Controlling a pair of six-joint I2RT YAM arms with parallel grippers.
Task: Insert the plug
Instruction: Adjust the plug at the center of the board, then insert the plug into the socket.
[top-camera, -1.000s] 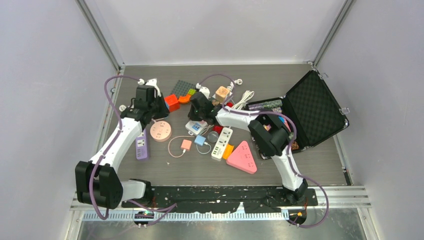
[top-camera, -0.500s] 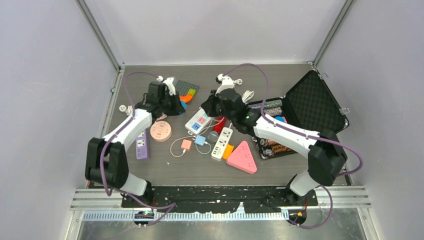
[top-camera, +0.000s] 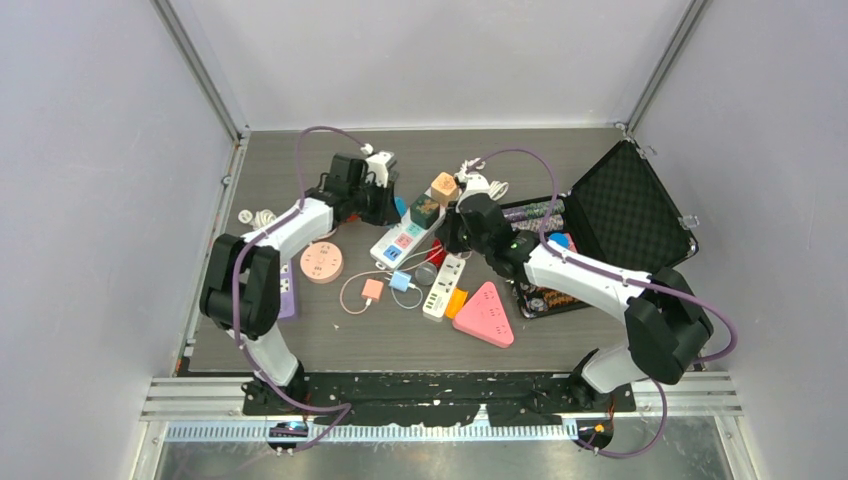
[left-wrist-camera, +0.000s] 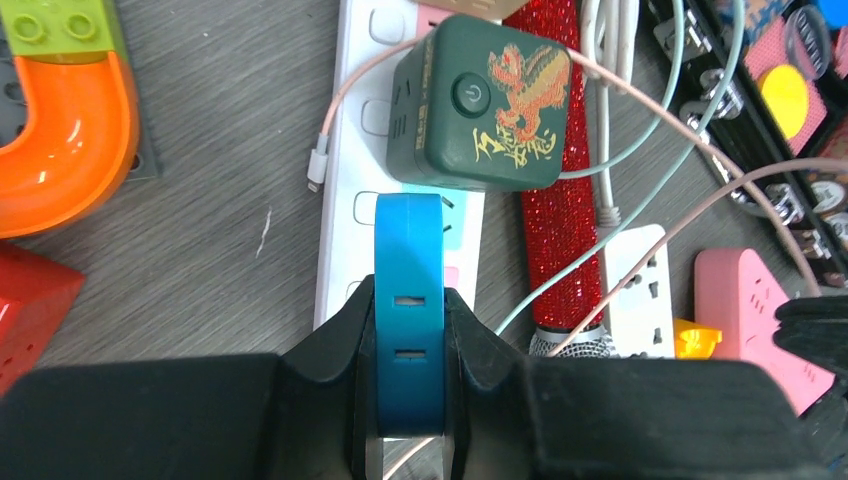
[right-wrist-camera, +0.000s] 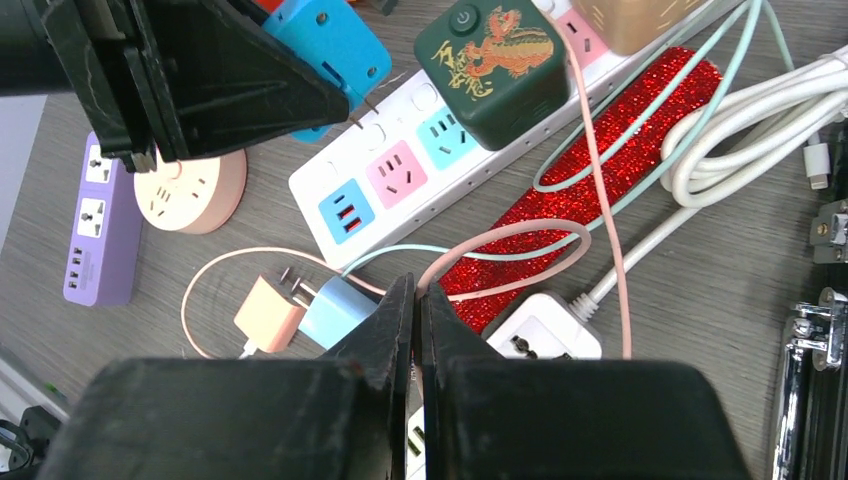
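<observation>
My left gripper (left-wrist-camera: 410, 296) is shut on a blue plug block (left-wrist-camera: 410, 240) and holds it just over the near sockets of the long white power strip (left-wrist-camera: 343, 170). A dark green cube adapter (left-wrist-camera: 485, 100) with a gold dragon sits on the strip just beyond it. In the top view the left gripper (top-camera: 388, 205) is at the strip's (top-camera: 398, 243) left side, near its middle. My right gripper (right-wrist-camera: 415, 292) is shut with a pink cable (right-wrist-camera: 510, 240) running into its jaws, well above the table, just right of the strip. The blue plug (right-wrist-camera: 330, 48) also shows there.
A red glitter microphone (right-wrist-camera: 590, 170), a second white strip (top-camera: 445, 285), an orange charger (right-wrist-camera: 265, 315) and a light blue charger (right-wrist-camera: 335, 305) crowd the middle. A round pink socket (top-camera: 321, 262), a purple strip (top-camera: 283, 295), a pink triangular socket (top-camera: 486, 315) and an open black case (top-camera: 620, 215) lie around.
My left arm has swung right from the back left to the white strip. My right arm has pulled back to the right, to the cables beside the strip.
</observation>
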